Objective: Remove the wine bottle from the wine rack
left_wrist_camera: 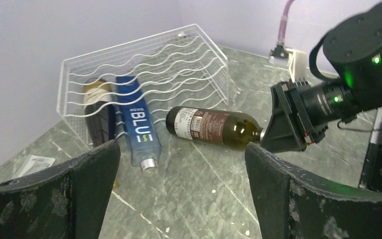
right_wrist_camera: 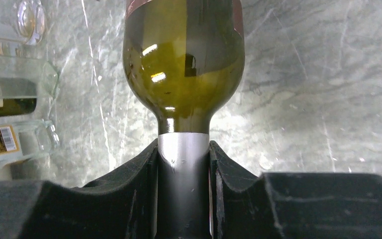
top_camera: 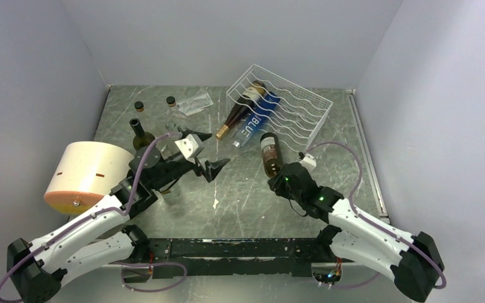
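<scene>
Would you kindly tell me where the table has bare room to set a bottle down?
The widest bare patch of table lies between the two arms, nearer than the held wine bottle. A narrower strip runs right of the wine rack. The left is crowded: open left fingers, cream cylinder, upright bottle, two clear bottles, a packet.

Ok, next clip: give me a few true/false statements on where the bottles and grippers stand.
1. The right gripper is shut on a wine bottle's neck. True.
2. That bottle rests in the wine rack. False: it is outside the rack.
3. The left gripper holds the blue bottle. False: it is open and empty; the blue bottle lies in the rack.
4. A second wine bottle lies in the rack beside the blue one. True.
</scene>
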Robot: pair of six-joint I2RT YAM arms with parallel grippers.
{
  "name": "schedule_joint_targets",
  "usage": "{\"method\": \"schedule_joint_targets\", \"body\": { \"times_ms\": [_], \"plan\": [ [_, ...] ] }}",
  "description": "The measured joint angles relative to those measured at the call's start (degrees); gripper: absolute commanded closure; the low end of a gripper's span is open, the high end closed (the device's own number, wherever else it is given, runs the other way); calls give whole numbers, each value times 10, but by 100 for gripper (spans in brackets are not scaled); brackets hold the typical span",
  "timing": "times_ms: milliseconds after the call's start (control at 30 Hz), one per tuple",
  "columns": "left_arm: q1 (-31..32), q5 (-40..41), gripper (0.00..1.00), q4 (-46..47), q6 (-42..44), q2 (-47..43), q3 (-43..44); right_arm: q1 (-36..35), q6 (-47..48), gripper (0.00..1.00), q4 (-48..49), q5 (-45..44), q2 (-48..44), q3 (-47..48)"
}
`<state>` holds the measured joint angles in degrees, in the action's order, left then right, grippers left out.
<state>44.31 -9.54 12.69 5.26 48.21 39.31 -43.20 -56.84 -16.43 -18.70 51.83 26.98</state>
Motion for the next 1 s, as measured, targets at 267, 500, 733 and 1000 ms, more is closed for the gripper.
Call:
{"method": "schedule_joint_targets", "body": {
  "times_ms": [267, 500, 733, 1000],
  "plan": [
    [87, -6, 6, 4, 62, 25, -19, 0, 20, 100, -153, 15, -111, 30],
    [183, 29, 2, -28, 103, 111, 13, 0, 74, 100, -245, 51, -114, 101],
    [234, 65, 2, -30, 104, 155, 15, 0, 151, 100, -287, 103, -62, 179],
    [277, 138, 1, -40, 133, 262, 54, 0, 223, 100, -282, 169, -15, 202]
  ]
}}
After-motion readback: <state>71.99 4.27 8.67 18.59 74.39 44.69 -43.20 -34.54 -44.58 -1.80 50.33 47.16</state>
